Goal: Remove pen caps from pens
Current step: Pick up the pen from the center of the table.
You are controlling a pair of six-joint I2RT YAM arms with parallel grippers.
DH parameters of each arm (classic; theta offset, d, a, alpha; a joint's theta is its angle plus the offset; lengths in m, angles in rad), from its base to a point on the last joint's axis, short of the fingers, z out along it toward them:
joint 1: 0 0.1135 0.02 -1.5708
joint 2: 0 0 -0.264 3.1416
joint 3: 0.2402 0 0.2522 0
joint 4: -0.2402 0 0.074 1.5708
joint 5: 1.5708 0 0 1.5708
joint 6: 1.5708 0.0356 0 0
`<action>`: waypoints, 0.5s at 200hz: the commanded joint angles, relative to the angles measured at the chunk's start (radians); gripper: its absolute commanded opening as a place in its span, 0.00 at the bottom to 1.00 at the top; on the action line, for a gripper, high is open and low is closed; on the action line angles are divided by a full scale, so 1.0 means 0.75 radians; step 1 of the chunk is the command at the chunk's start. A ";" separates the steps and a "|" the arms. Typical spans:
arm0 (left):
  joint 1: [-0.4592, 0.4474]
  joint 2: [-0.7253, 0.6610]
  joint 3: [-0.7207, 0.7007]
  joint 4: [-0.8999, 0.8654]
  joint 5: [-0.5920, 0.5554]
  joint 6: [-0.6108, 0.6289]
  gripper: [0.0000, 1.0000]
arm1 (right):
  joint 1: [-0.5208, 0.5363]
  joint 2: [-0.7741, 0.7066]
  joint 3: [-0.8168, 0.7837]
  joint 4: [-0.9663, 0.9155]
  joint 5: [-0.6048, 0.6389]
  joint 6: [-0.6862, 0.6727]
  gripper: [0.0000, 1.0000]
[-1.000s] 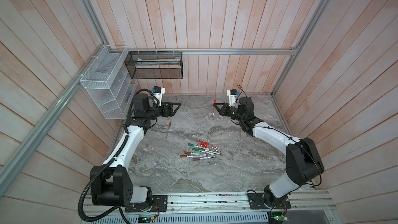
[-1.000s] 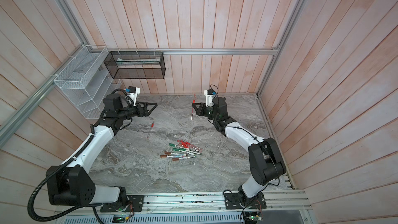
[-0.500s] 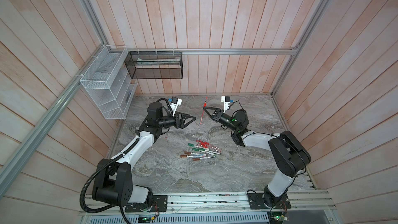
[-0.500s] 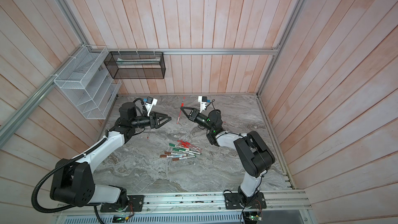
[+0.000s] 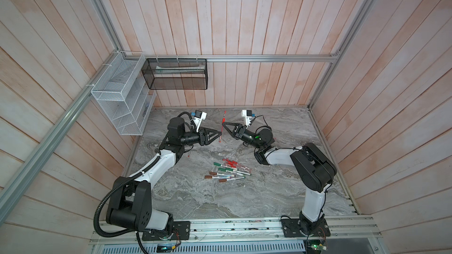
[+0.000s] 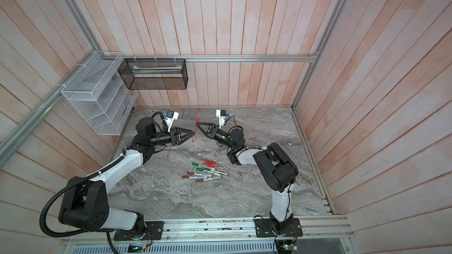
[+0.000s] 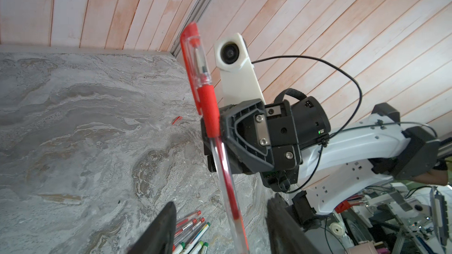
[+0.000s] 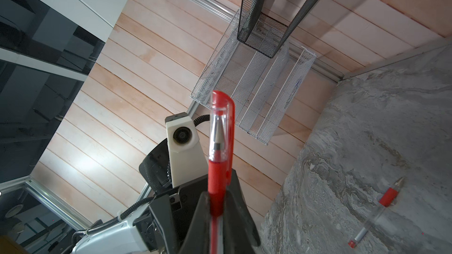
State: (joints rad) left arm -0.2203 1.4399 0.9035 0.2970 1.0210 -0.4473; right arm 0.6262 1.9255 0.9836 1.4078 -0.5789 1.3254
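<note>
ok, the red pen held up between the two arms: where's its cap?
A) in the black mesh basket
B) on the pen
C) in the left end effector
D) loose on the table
B: in the right wrist view the cap sits over the tip of the red pen, just past where the right end effector is shut on the pen's red grip.

Right gripper (image 7: 211, 130) clamped hard on the red pen (image 7: 228, 191), squeezing the rubbery red grip section, with the cap (image 7: 197, 52) on and its red clip showing. The left gripper (image 7: 221, 204) has its fingers (image 7: 163, 228) spread wide either side of the clear barrel, neither one touching. A loose red cap (image 7: 176, 120) lies out on the marble table (image 7: 73, 118), with a pile of pens (image 7: 193, 226) just beside one finger
</note>
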 commanded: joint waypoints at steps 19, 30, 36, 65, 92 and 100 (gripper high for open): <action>-0.047 0.038 0.019 0.006 0.017 0.032 0.51 | 0.022 0.046 0.065 0.115 -0.023 0.054 0.00; -0.057 0.044 0.024 -0.001 0.018 0.032 0.47 | 0.025 0.055 0.075 0.131 -0.032 0.061 0.00; -0.060 0.044 0.020 0.003 0.015 0.033 0.45 | 0.027 0.057 0.079 0.129 -0.037 0.060 0.00; -0.062 0.036 0.035 -0.034 -0.006 0.052 0.26 | 0.034 0.059 0.079 0.117 -0.026 0.060 0.00; -0.061 0.027 0.040 -0.032 -0.009 0.048 0.23 | 0.037 0.052 0.085 0.107 -0.041 0.045 0.00; -0.062 0.032 0.041 -0.030 -0.009 0.050 0.23 | 0.036 0.049 0.083 0.096 -0.040 0.034 0.00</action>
State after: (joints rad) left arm -0.2695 1.4651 0.9096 0.2768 1.0206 -0.4297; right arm 0.6422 1.9602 1.0222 1.4456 -0.5854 1.3586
